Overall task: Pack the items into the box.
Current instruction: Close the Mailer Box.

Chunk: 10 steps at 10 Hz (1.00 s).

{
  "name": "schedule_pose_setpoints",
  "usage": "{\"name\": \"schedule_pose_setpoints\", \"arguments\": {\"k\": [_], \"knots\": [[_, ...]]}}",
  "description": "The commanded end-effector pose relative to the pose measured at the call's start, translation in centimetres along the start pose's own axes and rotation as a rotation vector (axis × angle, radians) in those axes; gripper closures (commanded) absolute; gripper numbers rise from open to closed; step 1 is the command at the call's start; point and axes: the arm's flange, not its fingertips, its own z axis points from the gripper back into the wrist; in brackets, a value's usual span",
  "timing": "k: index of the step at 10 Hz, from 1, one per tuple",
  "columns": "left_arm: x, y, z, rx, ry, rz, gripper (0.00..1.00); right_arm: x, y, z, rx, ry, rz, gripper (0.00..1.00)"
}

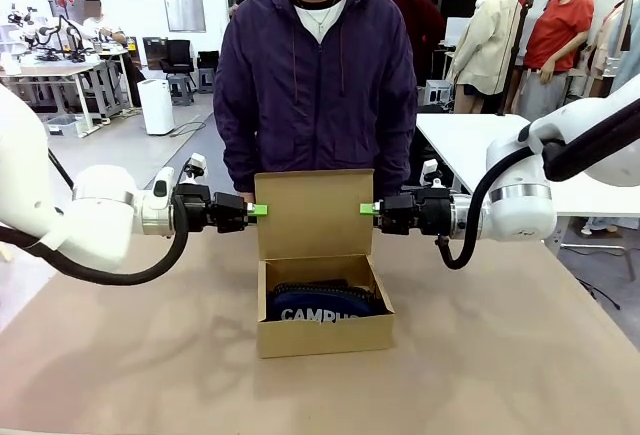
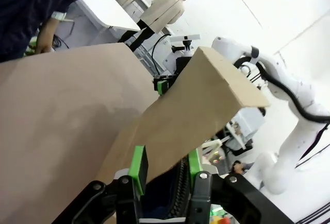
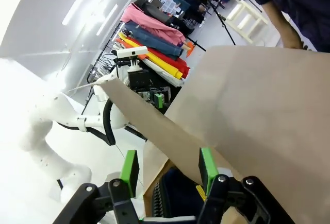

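Observation:
The brown cardboard box (image 1: 325, 336) sits mid-table with its flap lid (image 1: 315, 213) standing upright. Inside lies the navy pouch (image 1: 320, 307) lettered "CAMPUS", its black zip on top. My left gripper (image 1: 262, 210) is at the lid's left edge and my right gripper (image 1: 364, 209) at its right edge, level with each other. In the left wrist view the left gripper (image 2: 166, 165) holds the lid, its green pads straddling it above the pouch (image 2: 162, 198). The right gripper (image 3: 167, 165) straddles the lid (image 3: 247, 116) the same way, holding it. A small yellow strip (image 3: 200, 191) shows by the pouch (image 3: 180, 195).
A person in a dark purple jacket (image 1: 315, 85) stands close behind the box at the table's far edge, one hand (image 2: 46, 36) near the table (image 1: 500, 355). Bare tabletop lies on both sides of the box. A white table (image 1: 470, 140) stands back right.

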Motion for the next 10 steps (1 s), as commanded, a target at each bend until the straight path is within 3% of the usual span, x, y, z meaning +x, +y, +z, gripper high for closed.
{"name": "schedule_pose_setpoints", "arguments": {"k": [1,2,3,7,8,9,10], "knots": [[-1.7,-0.9,0.0,0.004,-0.039,-0.168,0.57,-1.6,-0.4,-0.1,-0.007,-0.064,0.101,0.36],[-1.9,-1.3,0.2,0.000,-0.107,-0.217,0.57,-2.0,-0.6,-0.1,-0.046,-0.079,0.111,0.36],[-0.4,-0.3,0.0,0.003,-0.004,-0.079,0.57,-0.6,-0.3,0.1,-0.001,-0.016,0.042,0.36],[-0.4,-0.3,0.0,0.003,-0.004,-0.079,0.57,-0.6,-0.3,0.1,-0.001,-0.016,0.042,0.36],[-0.4,-0.3,0.0,0.003,-0.004,-0.079,0.57,-1.2,-0.7,0.2,-0.008,-0.030,0.063,0.36],[-1.0,-0.1,0.1,0.004,-0.021,-0.084,0.57,-1.3,0.1,-0.2,0.006,-0.024,0.179,0.36],[-0.8,-1.0,0.0,0.003,-0.066,-0.181,0.57,-1.5,0.4,-0.4,0.023,-0.058,0.275,0.36]]}}
